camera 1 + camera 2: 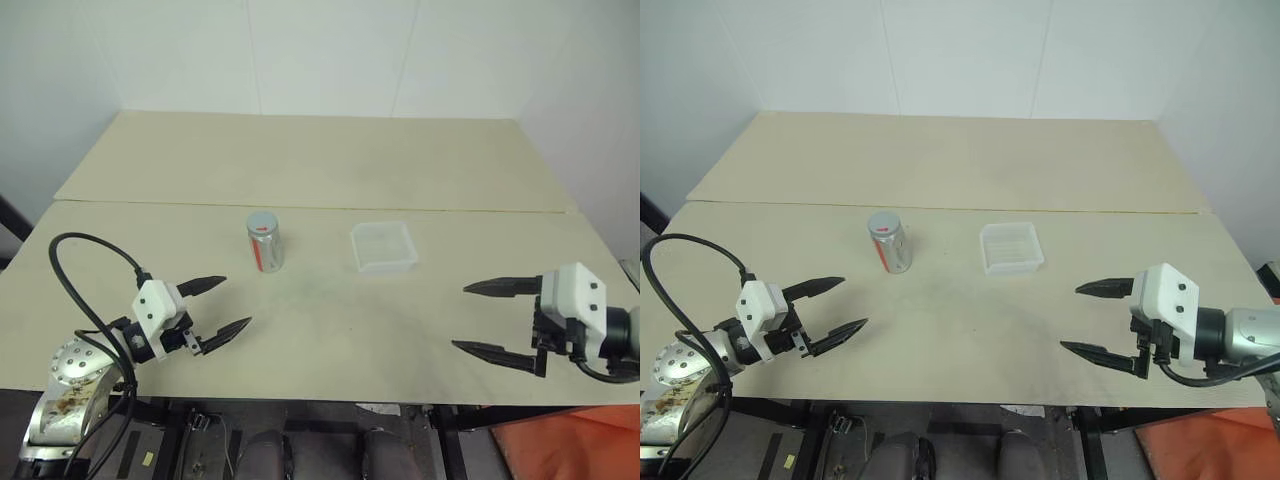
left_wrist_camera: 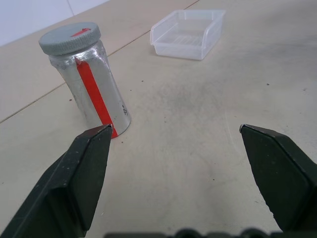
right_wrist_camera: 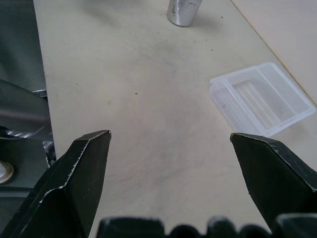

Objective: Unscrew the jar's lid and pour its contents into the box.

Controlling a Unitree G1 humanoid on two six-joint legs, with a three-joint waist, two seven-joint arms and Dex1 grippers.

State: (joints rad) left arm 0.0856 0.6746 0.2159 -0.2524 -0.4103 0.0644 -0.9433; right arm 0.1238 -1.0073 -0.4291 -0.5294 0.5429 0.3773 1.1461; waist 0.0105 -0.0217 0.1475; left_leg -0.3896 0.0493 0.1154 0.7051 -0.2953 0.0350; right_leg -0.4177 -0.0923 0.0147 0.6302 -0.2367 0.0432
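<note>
One jar (image 1: 265,243) stands near the middle of the frame, topped by one grey lid (image 1: 262,222). One clear plastic box (image 1: 384,247) sits just right of centre. Two tables: the near one (image 1: 330,340) across the lower half, a second (image 1: 320,155) butted behind it. Two grippers, left (image 1: 226,304) at lower left, right (image 1: 478,318) at lower right, two black fingers each.

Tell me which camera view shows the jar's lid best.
The left wrist view: the lid is close, grey, sitting on the jar, its rim and top plain. Both eye views show it as a small grey disc from above. The right wrist view shows just the jar's lower wall.
</note>
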